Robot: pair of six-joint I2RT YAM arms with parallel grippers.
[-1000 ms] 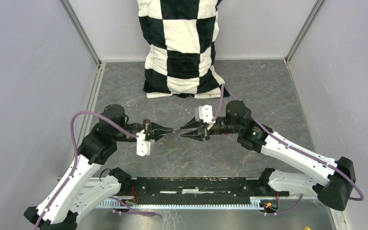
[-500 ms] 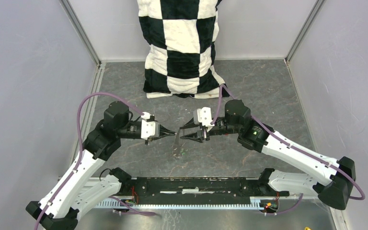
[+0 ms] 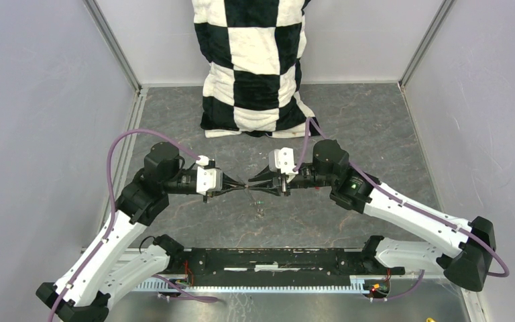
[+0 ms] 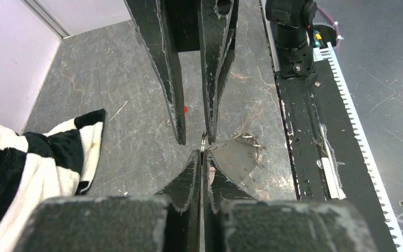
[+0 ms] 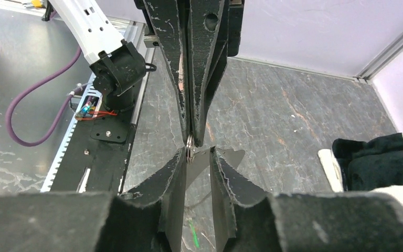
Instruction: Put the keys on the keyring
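- left gripper (image 3: pixel 240 186): raised over mid-table, pointing at the other arm. fingers (image 4: pixel 191 173) clenched tight on the keyring, no gap between them.
- right gripper (image 3: pixel 255 186): level with the left and facing it, tips nearly meeting. jaws parted, with a plain gap in both wrist views. nothing clamped between the fingers (image 5: pixel 174 173).
- keyring (image 4: pixel 203 140): off the table, pinched at the left gripper's tips and seen edge-on as a thin metal rim. in the right wrist view it (image 5: pixel 189 152) sits inside the right gripper's gap, right against one finger's inner face and apart from the other.
- grey shape (image 4: pixel 236 157): pale, blurred, spreading to one side from the pinched point. cannot tell if it belongs to the keyring.
- green key (image 5: pixel 193 234): a blurred green streak hanging below the pinched point, seen through the right gripper's gap.
- red key (image 4: pixel 185 108): a red speck seen between the right gripper's fingers. too small to tell how it lies. not on the keyring.
- table (image 3: pixel 375 121): dark grey, marbled.
- cloth (image 3: pixel 255 67): black-and-white checks, against the far wall, well apart from both grippers.
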